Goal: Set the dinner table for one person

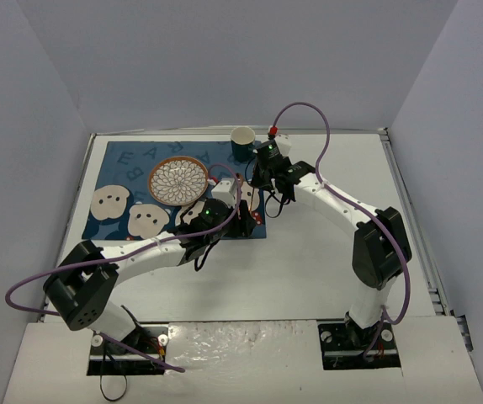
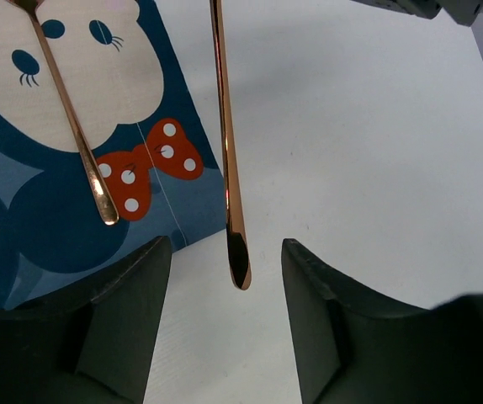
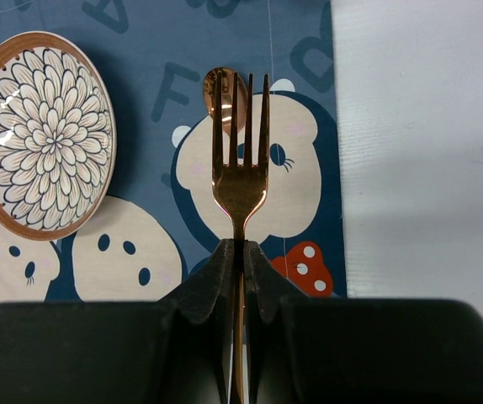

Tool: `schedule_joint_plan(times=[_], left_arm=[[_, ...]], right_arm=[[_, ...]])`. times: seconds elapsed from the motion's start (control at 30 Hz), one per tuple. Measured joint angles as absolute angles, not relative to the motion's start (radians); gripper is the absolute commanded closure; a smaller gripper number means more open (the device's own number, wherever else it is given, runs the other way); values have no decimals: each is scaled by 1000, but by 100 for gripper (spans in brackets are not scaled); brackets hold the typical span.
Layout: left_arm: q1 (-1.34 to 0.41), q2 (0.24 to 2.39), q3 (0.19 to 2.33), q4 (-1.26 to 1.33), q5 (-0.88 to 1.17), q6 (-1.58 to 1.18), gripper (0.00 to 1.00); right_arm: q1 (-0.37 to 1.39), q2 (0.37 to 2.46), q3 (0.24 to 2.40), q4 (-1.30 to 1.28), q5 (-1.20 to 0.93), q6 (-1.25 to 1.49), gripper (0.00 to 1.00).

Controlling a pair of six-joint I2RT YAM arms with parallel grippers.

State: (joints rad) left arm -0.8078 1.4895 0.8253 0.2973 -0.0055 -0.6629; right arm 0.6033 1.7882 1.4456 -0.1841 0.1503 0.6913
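Note:
My right gripper (image 3: 242, 246) is shut on the neck of a copper fork (image 3: 241, 181) and holds it over the right side of the blue bear placemat (image 3: 309, 101), tines pointing away. A copper spoon (image 3: 217, 91) lies on the mat under the tines; its handle (image 2: 73, 126) also shows in the left wrist view. My left gripper (image 2: 225, 242) is open at the mat's near right corner. A copper handle end (image 2: 235, 244) sits between its fingers, touching neither. A flower-pattern plate (image 1: 177, 180) sits on the mat on the white dinner table (image 1: 326, 252).
A dark cup (image 1: 242, 141) stands at the back edge of the placemat (image 1: 124, 164). Both grippers, left (image 1: 243, 220) and right (image 1: 262, 181), are close together at the mat's right edge. Grey walls enclose the table on three sides.

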Motion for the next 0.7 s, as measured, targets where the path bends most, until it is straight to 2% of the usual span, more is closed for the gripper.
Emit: schedule_joint_plan(times=[0.13,0.33,0.57,0.7], left_arm=[[-808,1505,825,325,-2,-668,67],[-808,1507,825,342,0,-668,74],[-808,1515,825,357,6,-680,100],[-803,1526,824,355,0,-691,100]], right_arm=[[603,1788,1446,-184,141,696,100],[603,1788,1445,-181,132,706,100],[603,1788,1430,-171,124,710,100],[598,1785,1416,-168,134,711,100]])
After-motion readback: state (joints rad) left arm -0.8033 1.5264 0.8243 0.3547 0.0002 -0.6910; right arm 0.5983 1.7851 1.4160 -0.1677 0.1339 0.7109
